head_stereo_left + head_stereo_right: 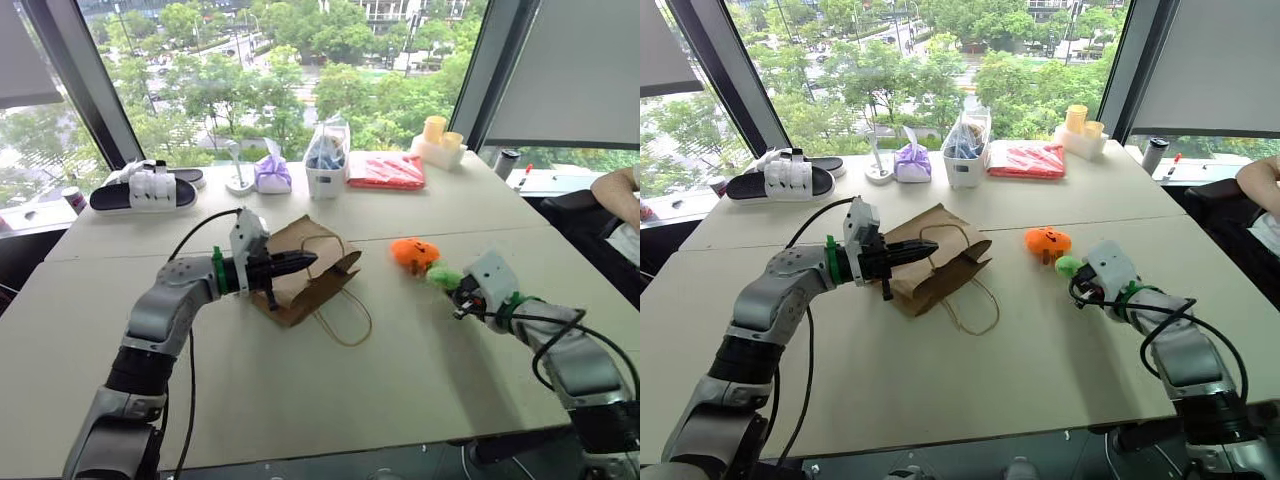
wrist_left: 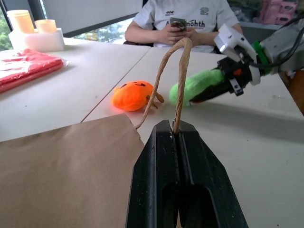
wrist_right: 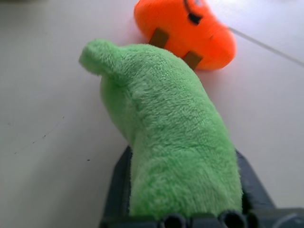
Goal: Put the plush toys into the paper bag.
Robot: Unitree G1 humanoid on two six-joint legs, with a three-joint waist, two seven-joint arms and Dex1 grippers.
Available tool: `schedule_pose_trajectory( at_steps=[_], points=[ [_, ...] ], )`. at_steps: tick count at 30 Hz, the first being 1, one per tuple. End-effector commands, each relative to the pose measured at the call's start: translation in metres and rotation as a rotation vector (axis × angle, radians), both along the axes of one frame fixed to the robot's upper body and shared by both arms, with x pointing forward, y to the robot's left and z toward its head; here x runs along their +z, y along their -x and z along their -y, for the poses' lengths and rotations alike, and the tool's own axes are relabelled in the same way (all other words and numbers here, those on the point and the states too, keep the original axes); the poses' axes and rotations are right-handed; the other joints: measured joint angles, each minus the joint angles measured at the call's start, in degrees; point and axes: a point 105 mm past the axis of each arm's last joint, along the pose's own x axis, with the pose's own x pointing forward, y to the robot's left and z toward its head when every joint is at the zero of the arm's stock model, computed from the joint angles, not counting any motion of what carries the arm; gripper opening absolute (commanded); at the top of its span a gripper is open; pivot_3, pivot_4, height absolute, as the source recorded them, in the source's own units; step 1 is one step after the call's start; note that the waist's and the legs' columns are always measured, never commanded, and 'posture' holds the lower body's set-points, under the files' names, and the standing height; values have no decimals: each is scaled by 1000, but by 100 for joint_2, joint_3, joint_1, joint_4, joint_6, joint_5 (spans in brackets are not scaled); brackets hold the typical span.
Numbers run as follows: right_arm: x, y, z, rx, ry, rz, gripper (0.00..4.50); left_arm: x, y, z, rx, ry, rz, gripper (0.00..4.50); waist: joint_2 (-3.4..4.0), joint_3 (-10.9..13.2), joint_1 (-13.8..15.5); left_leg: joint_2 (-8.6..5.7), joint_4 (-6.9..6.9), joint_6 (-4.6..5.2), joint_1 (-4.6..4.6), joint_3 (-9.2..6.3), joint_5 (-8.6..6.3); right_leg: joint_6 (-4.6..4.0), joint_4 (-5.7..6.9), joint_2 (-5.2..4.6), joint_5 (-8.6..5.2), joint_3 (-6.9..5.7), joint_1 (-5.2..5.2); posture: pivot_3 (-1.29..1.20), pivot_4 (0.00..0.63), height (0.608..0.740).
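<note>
Right end effector (image 1: 452,284) wrapped around the lime green plush toy (image 1: 443,276), fingers flanking its lower body in the right wrist view, soft nose poking out past the tips; whether clamped tight or loosening cannot be told. Left end effector (image 2: 176,130) pinched shut on one cord handle (image 2: 180,80) of the paper bag (image 1: 305,270), lifting that loop clear of the counter (image 1: 400,380). Taking the paper bag as landmark: propped partly off the counter, slightly rumpled, second handle trailing loose on the near side; mouth appears to face toward the robot's right, though not yet seen standing open. Orange plush toy (image 1: 414,254) rests on the counter to the right of the bag, well apart from it; green toy just beyond that, touching or almost touching the orange one, long axis running along the right end effector's own line and pointing roughly back toward the bag. Right arm plainly nearer to both toys. Judged from this: coming move likely letting go of the green toy, then an empty leftward move to the bag's mouth.
</note>
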Motion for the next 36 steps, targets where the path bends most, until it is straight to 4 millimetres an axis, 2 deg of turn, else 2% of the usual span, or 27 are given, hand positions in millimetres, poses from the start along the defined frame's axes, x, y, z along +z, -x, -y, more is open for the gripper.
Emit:
schedule_pose_trajectory(
  at_steps=[1,2,4,8,10,12,14,16,17,19,23,24,26,33,36],
  points=[
    [19,2,-7,46,7,68,2891,17,1,2,-17,10,64,0,0,0,20,-1,2,0,-2,0,0,0,-1,-1,0,0,0,0,150,740],
    [22,4,-9,56,-5,70,3501,18,1,2,-19,12,64,0,0,0,31,-2,4,0,-2,-1,0,0,-3,-1,0,1,2,0,150,740],
    [36,17,-17,105,-35,73,4429,18,2,1,-23,8,63,0,0,0,41,-2,5,0,-4,-3,0,0,-4,-1,0,1,2,0,150,740],
    [71,36,-34,203,-103,118,4429,18,2,0,-23,6,62,0,0,0,51,-3,4,1,-7,-9,0,0,-6,-1,0,-1,2,0,150,740],
    [95,37,-53,270,-155,166,4429,18,2,-1,-22,10,61,0,-1,0,31,-3,6,1,-6,-11,-1,0,-5,-1,0,-2,5,0,150,740],
    [107,36,-69,319,-195,185,4429,19,2,-1,-22,13,60,0,0,0,15,-1,7,1,-2,-8,-1,0,-4,-1,0,-1,5,0,150,740],
    [107,29,-86,353,-247,174,4429,20,2,-1,-23,17,61,0,0,0,11,1,6,1,0,-9,0,0,-2,1,0,-2,6,0,150,740],
    [90,19,-110,401,-274,124,4429,23,2,0,-24,25,65,0,-5,-3,23,1,5,0,0,-10,0,0,-1,1,0,-2,6,0,150,740],
    [78,15,-124,426,-305,90,4196,25,2,0,-24,28,68,0,-6,-4,23,2,5,0,0,-10,0,0,-1,2,0,-3,6,0,150,740],
    [60,8,-138,431,-308,62,3589,28,3,0,-22,30,74,0,-6,-4,31,0,4,0,-2,-10,0,0,-3,1,0,-3,5,0,150,740],
    [45,1,-156,452,-343,39,1636,31,3,-1,-16,33,82,0,-4,-2,45,-7,7,-35,-15,-14,20,0,-2,-4,0,-3,-6,0,150,740],
    [43,-2,-159,449,-348,41,1023,32,4,-1,-16,34,83,0,-4,-2,42,-8,7,-35,-16,-14,20,0,-4,-5,0,-2,-6,0,150,740],
    [41,-9,-165,445,-364,51,128,33,6,-2,-17,37,82,0,-4,-2,24,-8,6,-35,-14,-15,20,0,-3,-4,0,-3,-6,0,150,740],
    [29,-34,-184,428,-398,41,50,35,15,-3,-35,46,63,0,-4,-2,-8,-5,-1,-37,-7,-16,21,0,7,-1,0,-2,-10,0,150,740],
    [8,-47,-194,390,-386,5,50,43,16,-5,-27,83,57,0,-3,-2,-14,-5,-1,-37,-7,-16,21,0,7,-1,0,-2,-10,0,150,740]
  ],
)
